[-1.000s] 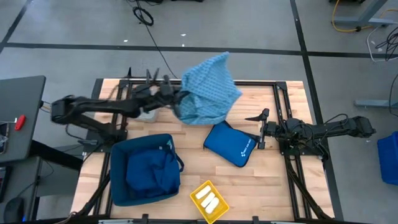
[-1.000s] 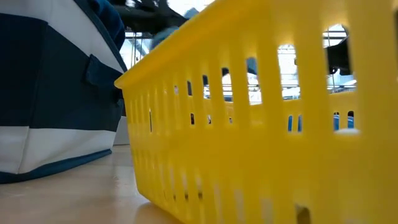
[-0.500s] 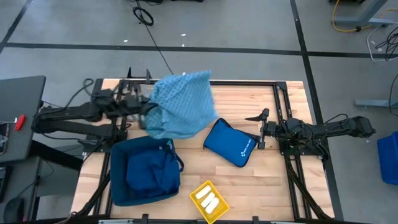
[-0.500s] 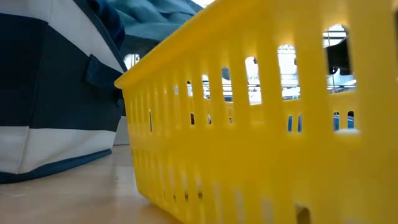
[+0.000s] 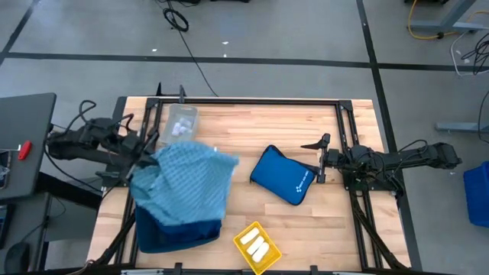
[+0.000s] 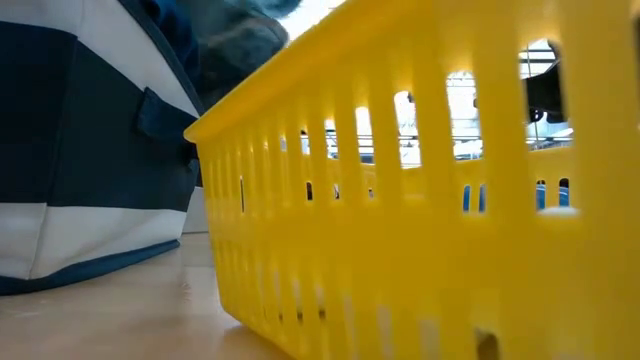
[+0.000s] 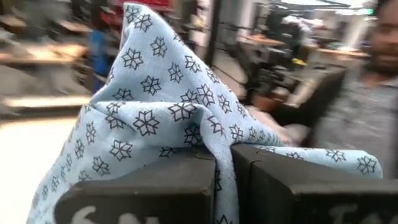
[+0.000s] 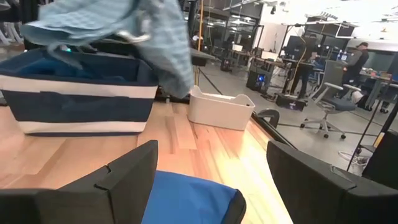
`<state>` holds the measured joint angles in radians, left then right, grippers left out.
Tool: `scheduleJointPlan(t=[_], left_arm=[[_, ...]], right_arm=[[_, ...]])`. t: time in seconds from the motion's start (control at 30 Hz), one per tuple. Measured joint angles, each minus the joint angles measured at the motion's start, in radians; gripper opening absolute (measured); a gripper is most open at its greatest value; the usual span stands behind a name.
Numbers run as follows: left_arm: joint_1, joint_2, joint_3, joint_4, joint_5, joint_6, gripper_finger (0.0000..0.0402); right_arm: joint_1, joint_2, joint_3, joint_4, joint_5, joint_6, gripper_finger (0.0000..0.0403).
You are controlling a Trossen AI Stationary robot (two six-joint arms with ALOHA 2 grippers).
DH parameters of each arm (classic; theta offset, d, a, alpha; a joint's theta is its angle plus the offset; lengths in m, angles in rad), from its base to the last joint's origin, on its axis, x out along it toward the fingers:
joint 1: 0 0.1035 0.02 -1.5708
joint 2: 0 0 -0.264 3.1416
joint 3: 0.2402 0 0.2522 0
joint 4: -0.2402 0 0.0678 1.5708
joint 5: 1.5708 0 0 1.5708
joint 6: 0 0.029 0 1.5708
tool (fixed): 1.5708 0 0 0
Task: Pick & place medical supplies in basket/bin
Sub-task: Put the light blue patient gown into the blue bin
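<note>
- My left gripper [image 7: 224, 180] pinches the cloth [image 5: 187, 183] over the bin [image 5: 177, 235] by the table's [image 5: 336, 229] left edge.
- My right gripper [image 8: 208, 180] gapes empty above the pouch [image 5: 281, 174], near the right edge.

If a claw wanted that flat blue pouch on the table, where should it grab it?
Probably from straight above, at an edge or corner. The pouch lies flat on the table, slanted, so there is no side to get under; its corner toward the right claw looks nearest. That claw is open. The left claw is shut on the cloth.
</note>
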<state>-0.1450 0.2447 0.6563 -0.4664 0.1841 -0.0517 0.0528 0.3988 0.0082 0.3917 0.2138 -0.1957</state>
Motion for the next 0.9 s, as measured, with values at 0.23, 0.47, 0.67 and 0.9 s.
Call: scheduleJointPlan(t=[0.23, 0.47, 0.67, 0.9], left_arm=[[-0.052, -0.047, 0.001, -0.169, 0.035, -0.249, 0.001], [-0.062, -0.047, 0.001, -0.271, 0.103, -0.366, 0.001], [-0.062, -0.047, -0.018, -0.353, 0.132, -0.403, 0.001], [-0.094, 0.021, -0.133, -0.364, 0.165, -0.506, 0.001]], right_arm=[[0.0, 0.0, 0.0, 0.0, 0.0, 0.0, 0.0309], [0.0, 0.0, 0.0, -0.001, 0.04, 0.024, 0.0309], [0.0, 0.0, 0.0, -0.002, 0.045, 0.08, 0.0309], [0.0, 0.0, 0.0, -0.01, 0.092, 0.085, 0.0309]])
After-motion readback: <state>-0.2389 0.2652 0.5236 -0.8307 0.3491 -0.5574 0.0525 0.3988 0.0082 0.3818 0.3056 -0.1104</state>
